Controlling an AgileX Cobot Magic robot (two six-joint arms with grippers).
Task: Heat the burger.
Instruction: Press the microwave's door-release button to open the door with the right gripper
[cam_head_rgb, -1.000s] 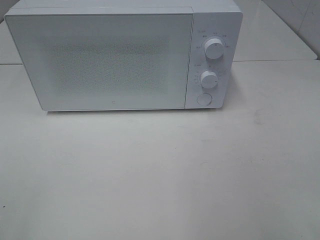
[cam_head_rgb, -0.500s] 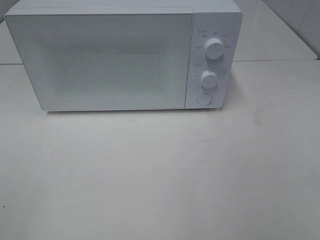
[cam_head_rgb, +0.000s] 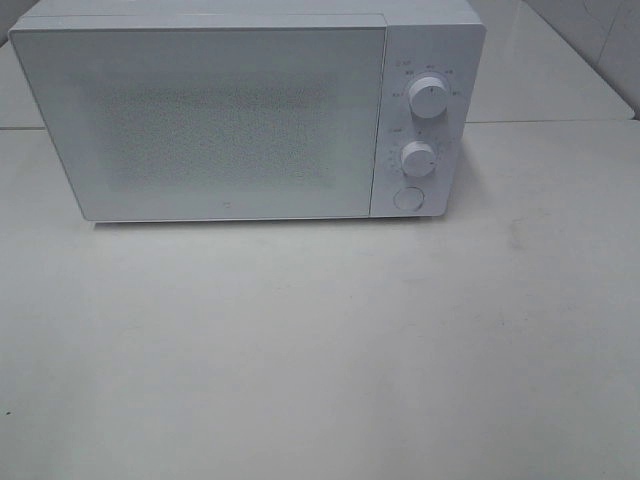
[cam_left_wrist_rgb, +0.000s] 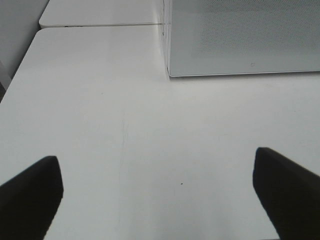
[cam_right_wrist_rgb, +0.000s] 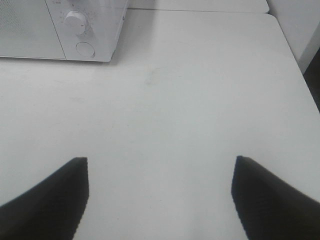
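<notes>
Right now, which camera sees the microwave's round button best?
The exterior high view: the round button faces that camera squarely, just under the lower knob. The right wrist view catches the button from a slant. The left wrist view shows only the microwave's door, no button.

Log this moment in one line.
microwave door: shut | burger: not in view | left gripper: open, empty | right gripper: open, empty | both above table

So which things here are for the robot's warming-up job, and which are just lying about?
For the job: microwave, door shut; its upper knob, lower knob and round button; left gripper and right gripper, both open, empty. No burger shows.

Just there: white table; second table behind it.
</notes>
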